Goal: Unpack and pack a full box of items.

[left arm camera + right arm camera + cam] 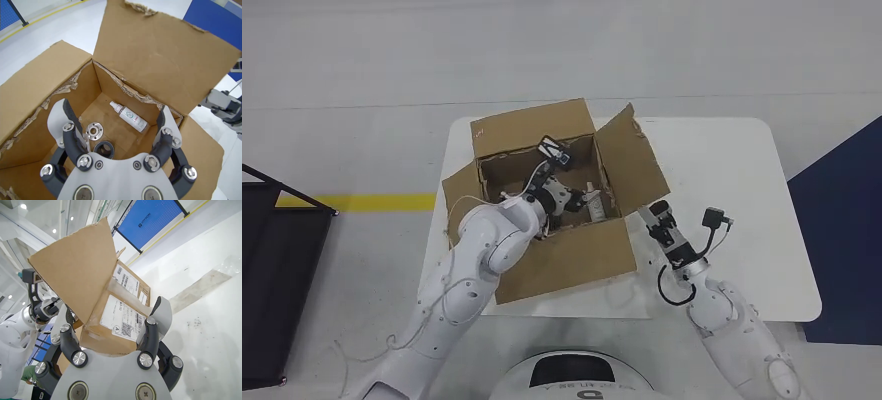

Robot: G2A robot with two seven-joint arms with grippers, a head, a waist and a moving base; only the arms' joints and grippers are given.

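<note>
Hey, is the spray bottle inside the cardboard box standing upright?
No, the spray bottle lies on its side on the floor of the box.

1. We see a white table (742, 180) with rounded corners. Its top shows small dark scuff marks (196, 321) and a grey smeared strip (198, 285).
2. One open cardboard box (562, 262) stands directly on it, on the left part of the top.
3. The box's left flap (457, 190) reaches out toward the table's left edge, and the near flap slopes down toward the near edge.
4. White printed labels (122, 317) are stuck on the box's right outer wall, which faces the bare right part of the table.
</note>
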